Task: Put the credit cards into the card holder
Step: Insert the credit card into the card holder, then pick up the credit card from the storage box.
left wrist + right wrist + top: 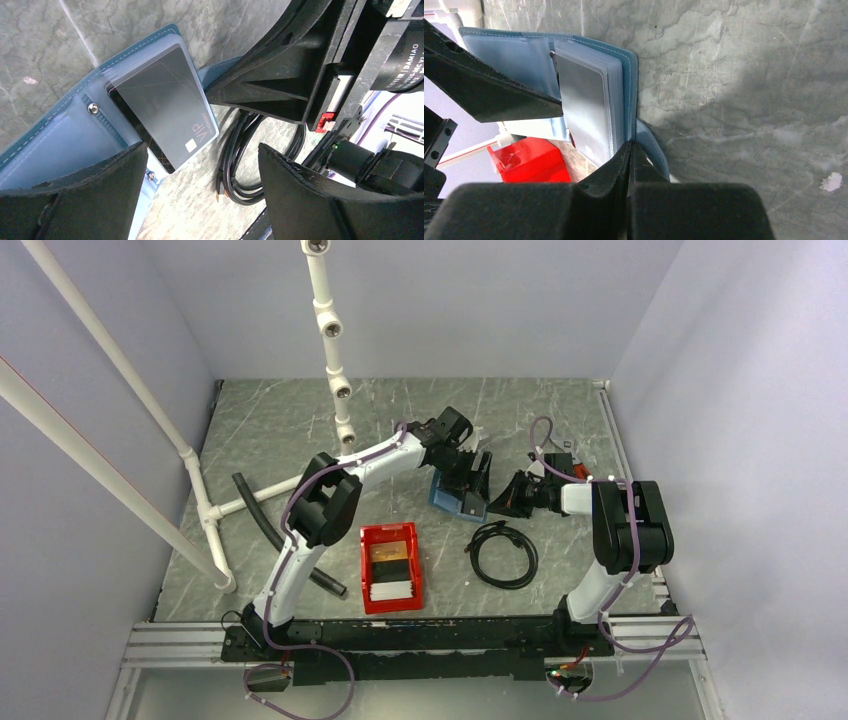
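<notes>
While weighing the coming move, take the card holder (55,130) as landmark: spread open on the tabletop (45,35), lighter blue inside facing up. Seated in its top clear sleeve, a dark card (160,107), long axis parallel to the holder's riveted fold.

Directly above the holder, the left pincer (202,150): fingers spread wide, nothing between them, one finger over the holder's inner leaf, the other out past its free edge, above the black cable (235,165). At the holder's opposite cover edge, the right pincer (629,150): fingers pressed together, tips right against the blue cover. Cannot tell whether nipping that edge or merely pinning it down; judged to be steadying the holder either way.

From the holder toward the arm bases, on the left arm's side and near it, the red bin (364,570). Inside, at the end closer to the holder, an orange-gold card (388,551); at the end farther from it, a whitish stack (391,590); between them something dark, not identifiable. Long axes of both running across the bin's width.

Judged: next fetch best left to the left pincer, free and nearer the bin, pulling back from the holder toward the bases and dropping onto a card across its short sides. Only one card seen in the holder, so most of the task left.
</notes>
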Motion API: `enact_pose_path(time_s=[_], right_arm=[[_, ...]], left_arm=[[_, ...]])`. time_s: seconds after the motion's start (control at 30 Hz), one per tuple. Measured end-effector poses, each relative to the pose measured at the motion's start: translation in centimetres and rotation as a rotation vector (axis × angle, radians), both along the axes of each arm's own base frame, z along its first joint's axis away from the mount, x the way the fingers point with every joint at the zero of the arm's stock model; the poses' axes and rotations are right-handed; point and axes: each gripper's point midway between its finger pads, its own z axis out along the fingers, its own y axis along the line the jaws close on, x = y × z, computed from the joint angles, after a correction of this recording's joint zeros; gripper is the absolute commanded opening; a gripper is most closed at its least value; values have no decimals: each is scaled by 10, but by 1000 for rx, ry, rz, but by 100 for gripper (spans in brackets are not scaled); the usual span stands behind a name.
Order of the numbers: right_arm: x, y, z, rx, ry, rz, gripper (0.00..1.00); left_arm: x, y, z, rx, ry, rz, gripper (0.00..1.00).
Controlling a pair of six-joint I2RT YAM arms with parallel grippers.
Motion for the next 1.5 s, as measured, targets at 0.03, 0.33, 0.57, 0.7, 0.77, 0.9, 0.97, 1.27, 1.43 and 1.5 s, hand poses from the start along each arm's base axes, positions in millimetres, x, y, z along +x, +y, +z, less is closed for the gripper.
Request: enact_pose_path(time_s=[0.03, 0.33, 0.57, 0.7, 0.77, 0.9, 0.97, 1.27, 1.43, 1.5], right_arm=[[0, 0, 0, 0, 0, 0, 0], [5, -12, 3, -105, -18, -26, 11], [25, -29, 45, -239, -169, -38, 28], [22, -13, 70, -267, -279, 35, 54], [10, 15, 89, -270, -367, 135, 62], [-29, 80, 133, -220, -568, 374, 76], [-49, 104, 150, -175, -641, 477, 82], [-179, 206, 136, 22, -766, 1094, 91], [-202, 223, 101, -9, -729, 1288, 91], [-204, 228, 95, -23, -719, 1332, 91]], left_arm=[[0, 0, 0, -1, 2, -1, 86], [-3, 4, 3, 23, 7, -11, 95], [-10, 28, 41, 48, -23, -6, 97], [-32, 68, 106, -6, -101, 30, 95], [-51, 102, 138, -36, -146, 72, 94], [-75, 185, 161, -53, -190, 239, 92], [-77, 222, 150, -21, -173, 348, 94], [-114, 281, 48, 152, 75, 572, 88], [-115, 281, 37, 137, 100, 592, 87], [-111, 278, 40, 113, 86, 592, 87]])
